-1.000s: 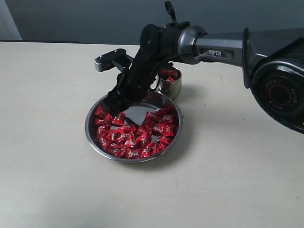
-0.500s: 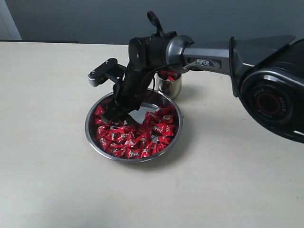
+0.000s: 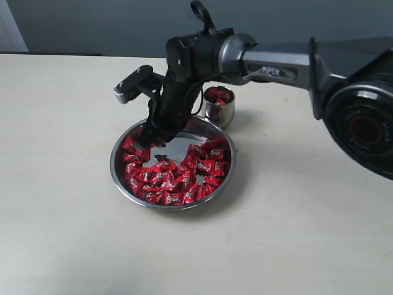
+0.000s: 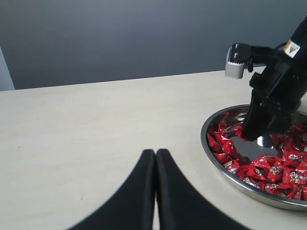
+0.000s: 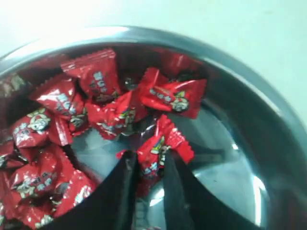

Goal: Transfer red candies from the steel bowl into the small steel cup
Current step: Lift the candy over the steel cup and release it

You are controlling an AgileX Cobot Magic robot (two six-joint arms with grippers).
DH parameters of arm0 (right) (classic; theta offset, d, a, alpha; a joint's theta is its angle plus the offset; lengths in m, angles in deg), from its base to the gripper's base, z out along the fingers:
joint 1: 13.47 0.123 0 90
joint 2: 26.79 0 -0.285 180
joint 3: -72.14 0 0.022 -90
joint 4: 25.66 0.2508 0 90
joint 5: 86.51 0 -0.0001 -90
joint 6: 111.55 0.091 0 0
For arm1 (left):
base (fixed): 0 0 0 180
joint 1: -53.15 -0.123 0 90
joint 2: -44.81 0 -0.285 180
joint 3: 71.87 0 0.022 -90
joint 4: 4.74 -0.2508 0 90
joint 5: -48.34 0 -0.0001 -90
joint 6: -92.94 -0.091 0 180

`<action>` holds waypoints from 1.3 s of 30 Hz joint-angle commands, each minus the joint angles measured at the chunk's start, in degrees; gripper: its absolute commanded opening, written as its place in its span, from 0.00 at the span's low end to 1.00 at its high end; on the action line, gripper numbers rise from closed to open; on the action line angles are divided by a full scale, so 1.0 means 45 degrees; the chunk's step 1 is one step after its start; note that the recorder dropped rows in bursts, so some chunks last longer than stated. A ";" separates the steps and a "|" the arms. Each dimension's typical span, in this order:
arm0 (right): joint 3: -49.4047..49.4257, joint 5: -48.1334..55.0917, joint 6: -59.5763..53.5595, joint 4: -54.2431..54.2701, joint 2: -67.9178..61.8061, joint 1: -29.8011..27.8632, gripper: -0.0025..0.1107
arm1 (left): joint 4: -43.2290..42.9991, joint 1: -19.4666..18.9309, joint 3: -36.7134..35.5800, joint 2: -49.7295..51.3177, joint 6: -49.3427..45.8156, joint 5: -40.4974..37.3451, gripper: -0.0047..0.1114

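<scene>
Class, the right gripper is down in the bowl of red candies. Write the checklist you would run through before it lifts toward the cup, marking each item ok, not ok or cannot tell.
1. A candy sits between the fingers of the right gripper: ok.
2. Only that one candy is pinched: cannot tell, since others lie close beside it.
3. The cup stands upright next to the bowl: ok.
4. The cup has room for more: cannot tell. Red wrappers show at its mouth.
5. The left gripper is shut and off to the side of the bowl, out of the way: ok.
</scene>
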 commanded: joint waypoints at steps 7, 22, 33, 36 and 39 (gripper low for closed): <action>-0.0047 0.0120 0.1913 -0.3853 0.2802 -0.0636 0.02 | -0.0013 0.0091 -0.0010 -0.0059 0.0028 0.0074 0.04; -0.0047 0.0299 0.2338 -0.1539 0.2667 -0.3059 0.02 | -0.0013 0.0091 -0.0010 -0.0059 0.0028 0.0074 0.04; -0.0024 0.0446 0.2338 -0.1161 0.1770 -0.3059 0.06 | -0.0013 0.0091 -0.0010 -0.0059 0.0028 0.0074 0.04; -0.0024 0.0446 0.2338 -0.1161 0.1723 -0.3059 0.20 | -0.0013 0.0091 -0.0010 -0.0059 0.0028 0.0074 0.04; -0.0024 0.0397 0.2338 -0.1227 0.1717 -0.3059 0.32 | -0.0013 0.0091 -0.0010 -0.0059 0.0028 0.0074 0.04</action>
